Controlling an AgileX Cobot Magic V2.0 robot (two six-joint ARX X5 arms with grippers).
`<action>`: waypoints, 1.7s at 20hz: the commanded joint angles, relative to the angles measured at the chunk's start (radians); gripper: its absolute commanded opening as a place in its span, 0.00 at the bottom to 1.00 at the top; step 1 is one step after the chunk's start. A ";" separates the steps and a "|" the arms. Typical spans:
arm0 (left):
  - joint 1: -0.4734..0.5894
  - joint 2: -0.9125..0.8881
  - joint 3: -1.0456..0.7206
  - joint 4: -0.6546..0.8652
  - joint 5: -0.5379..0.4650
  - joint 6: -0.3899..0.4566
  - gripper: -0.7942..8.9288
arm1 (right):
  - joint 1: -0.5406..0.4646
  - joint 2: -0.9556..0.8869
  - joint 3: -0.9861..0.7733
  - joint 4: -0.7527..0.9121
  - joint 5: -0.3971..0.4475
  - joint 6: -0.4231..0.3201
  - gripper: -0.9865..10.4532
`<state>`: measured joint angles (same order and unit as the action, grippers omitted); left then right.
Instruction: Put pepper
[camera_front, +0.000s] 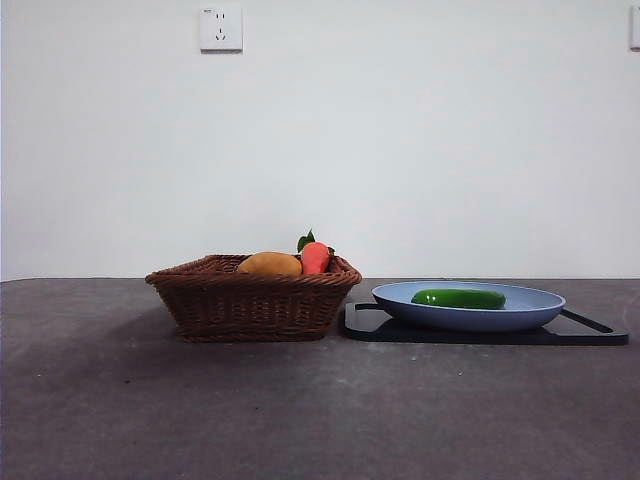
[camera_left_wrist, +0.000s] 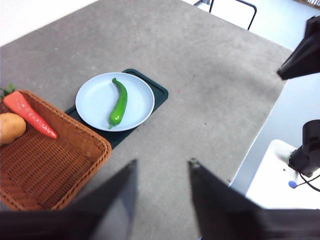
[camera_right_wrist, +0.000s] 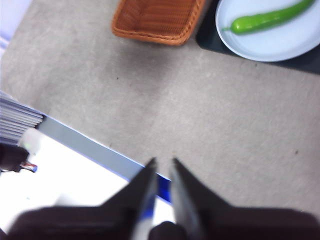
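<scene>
Basket (camera_front: 252, 298); pepper (camera_front: 458, 298) on plate (camera_front: 530, 311)

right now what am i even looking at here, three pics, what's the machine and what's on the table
It is a two-armed robot at a grey table. One picture looks level across the table; the other two come from cameras on each wrist. The left gripper has its black jaws apart; the right gripper has its jaws nearly together. Both hover above the table and hold nothing. The green pepper lies on a light blue plate on a dark tray. Beside it a wicker basket holds a red-orange fruit and a yellow-orange fruit.
</scene>
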<state>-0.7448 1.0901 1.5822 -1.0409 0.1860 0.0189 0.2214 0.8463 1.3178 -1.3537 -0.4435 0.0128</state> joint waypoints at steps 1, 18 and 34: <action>-0.006 0.007 0.016 -0.013 0.000 0.011 0.09 | 0.004 0.004 0.019 -0.015 0.001 -0.030 0.09; -0.002 0.007 0.016 0.011 -0.016 0.036 0.09 | 0.003 0.004 0.019 -0.015 0.001 -0.029 0.09; 0.702 -0.592 -0.799 1.065 0.054 0.163 0.09 | 0.003 0.004 0.019 -0.015 0.001 -0.029 0.09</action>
<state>-0.0456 0.4961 0.7933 0.0174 0.2440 0.1768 0.2214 0.8459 1.3178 -1.3540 -0.4427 -0.0082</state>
